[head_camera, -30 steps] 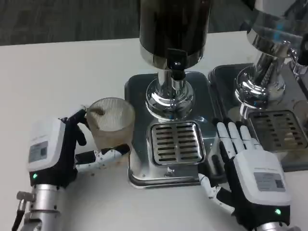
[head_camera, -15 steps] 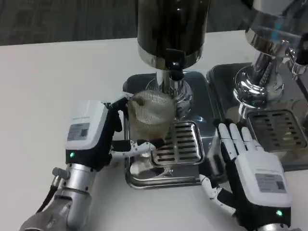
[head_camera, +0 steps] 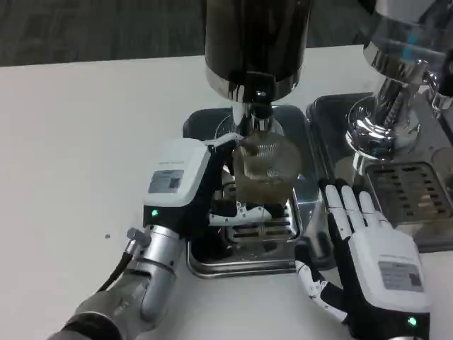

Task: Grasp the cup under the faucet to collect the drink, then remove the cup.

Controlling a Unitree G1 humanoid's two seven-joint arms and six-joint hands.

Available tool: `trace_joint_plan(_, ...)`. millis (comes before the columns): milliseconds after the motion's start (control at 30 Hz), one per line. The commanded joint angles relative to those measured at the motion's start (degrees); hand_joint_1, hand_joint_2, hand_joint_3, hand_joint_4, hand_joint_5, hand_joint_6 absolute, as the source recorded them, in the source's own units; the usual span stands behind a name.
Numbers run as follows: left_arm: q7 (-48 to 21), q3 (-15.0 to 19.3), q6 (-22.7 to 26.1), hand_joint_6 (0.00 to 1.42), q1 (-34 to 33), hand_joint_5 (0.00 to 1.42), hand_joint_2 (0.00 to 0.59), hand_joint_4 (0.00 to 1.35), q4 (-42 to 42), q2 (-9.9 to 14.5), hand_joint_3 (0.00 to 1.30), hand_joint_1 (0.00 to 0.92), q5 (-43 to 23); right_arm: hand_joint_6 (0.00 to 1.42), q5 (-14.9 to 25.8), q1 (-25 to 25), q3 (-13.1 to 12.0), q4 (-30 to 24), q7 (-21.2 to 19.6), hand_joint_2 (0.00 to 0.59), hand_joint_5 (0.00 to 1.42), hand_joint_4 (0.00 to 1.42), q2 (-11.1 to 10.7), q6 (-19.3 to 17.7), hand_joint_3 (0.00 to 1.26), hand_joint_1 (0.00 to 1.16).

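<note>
left hand (head_camera: pixel 185 190) gripping ribbed clear cup (head_camera: pixel 266 166) under faucet (head_camera: pixel 259 106) over drip tray (head_camera: pixel 263 228), right hand (head_camera: pixel 371 251) lying flat, fingers spread, holding nothing, at tray's right edge, hand labels unreadable

You've got open white table (head_camera: pixel 85 134) across the whole left of the frame. At centre, the dark dispenser (head_camera: pixel 256 46) and its faucet (head_camera: pixel 259 106) hang right over the cup (head_camera: pixel 265 166), closing off the top. A second dispenser (head_camera: pixel 396 92) walls off the upper right.

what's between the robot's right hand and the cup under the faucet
In the head view, the metal drip tray with its slotted grate lies between the right hand and the ribbed cup, which the left hand holds.
</note>
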Motion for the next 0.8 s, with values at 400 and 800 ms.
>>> trace_joint_plan(400,0.5,-1.7,1.8,0.87,0.5,0.72,0.066,0.39,0.4,0.8,0.29,0.261,0.3,0.13,-0.4,1.2,-0.1,-0.5,-1.2,0.470,0.00,0.00,0.8,0.6,0.01,0.39)
trace_joint_plan(800,-1.2,0.6,-2.8,0.36,1.9,0.44,0.030,0.17,-3.4,3.4,0.16,0.002,-2.9,0.13,1.2,-0.4,-1.1,1.4,-2.0,0.470,0.00,0.00,1.0,0.3,0.01,0.39)
